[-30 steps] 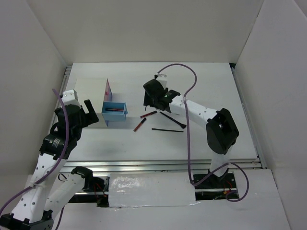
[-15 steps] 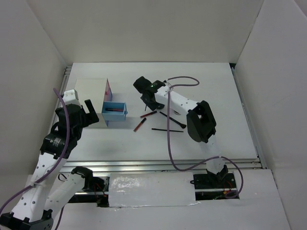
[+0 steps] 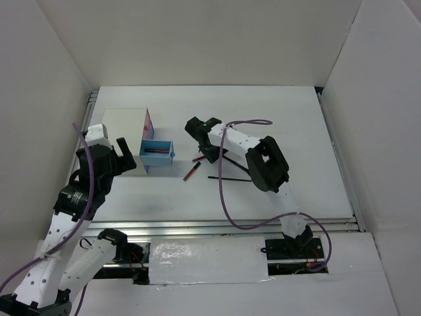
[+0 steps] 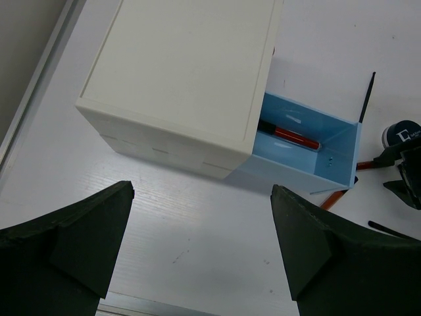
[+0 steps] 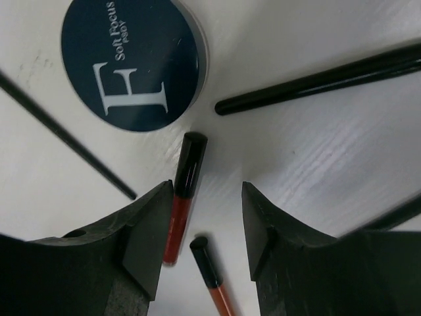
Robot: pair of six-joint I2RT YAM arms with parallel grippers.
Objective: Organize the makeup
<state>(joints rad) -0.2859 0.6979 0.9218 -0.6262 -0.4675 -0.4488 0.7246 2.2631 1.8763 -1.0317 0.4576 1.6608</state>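
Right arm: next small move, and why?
Probably ease the right hand sideways to centre the red-and-black pencil before lowering. The hand is open over it, but that pencil lies along one finger's inner edge, and a second pencil also sits in the gap, so shutting now might catch both.

Box and open drawer on the counter's left, loose makeup to their right.

The box (image 3: 123,131) stands at the left of the counter (image 3: 296,118), and its drawer (image 3: 156,161) is pulled out to the right with the drawer pencil (image 4: 289,135) lying in it. Right of the drawer lies the near pencil (image 3: 191,172). The far pencil (image 3: 203,158) lies behind it, just beside the compact (image 5: 131,62). Further right, the front brush (image 3: 229,178) lies before the rear brush (image 3: 238,166).
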